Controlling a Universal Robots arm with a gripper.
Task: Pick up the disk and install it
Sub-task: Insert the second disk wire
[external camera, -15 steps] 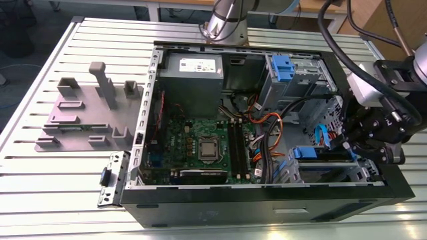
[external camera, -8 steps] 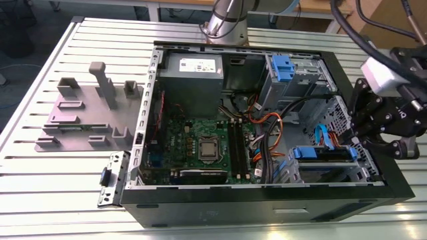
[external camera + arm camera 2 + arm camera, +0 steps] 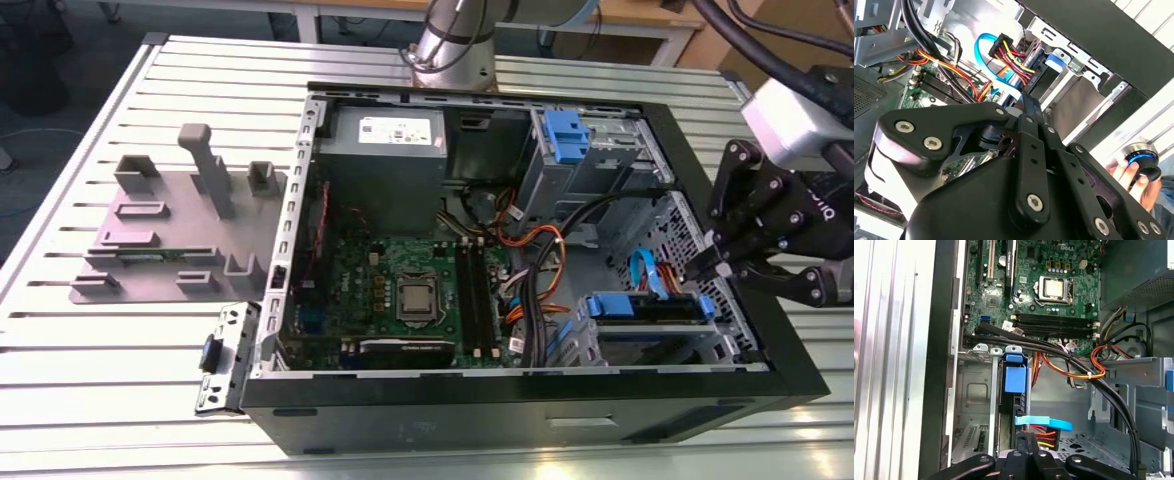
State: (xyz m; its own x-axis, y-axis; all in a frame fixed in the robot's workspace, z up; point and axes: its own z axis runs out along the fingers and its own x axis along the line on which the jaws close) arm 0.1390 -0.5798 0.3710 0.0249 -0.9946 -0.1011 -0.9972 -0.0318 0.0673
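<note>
case [image 3: 334,400]: open black computer tower lying on its side on a slatted metal table [image 3: 80,330], side panel off.
inside case: green motherboard [image 3: 400,290] in the middle, grey power supply [image 3: 387,150] at the far end, bundles of black, orange and yellow cables [image 3: 534,260] running across.
drive bays: metal cage at the exterior view's right, near corner of the case; a second blue bracket [image 3: 566,135] sits in the far bay.
disk [image 3: 647,308]: seated in the near bay, blue frame edge showing, blue cable and a plug with red and yellow wires attached; in the first wrist view the disk [image 3: 1015,385] stands on edge between metal bay walls.
gripper [image 3: 727,265]: black, at the case's edge on the exterior view's right, just beside the disk bay, holding nothing; fingers look drawn together in the second wrist view [image 3: 1026,107], tips close above the plug.
stand [image 3: 174,230]: grey plastic with upright posts, on the table at the exterior view's left, right beside the case.
hand [image 3: 1126,175]: a person's hand on a round blue-ringed knob, outside the case.
</note>
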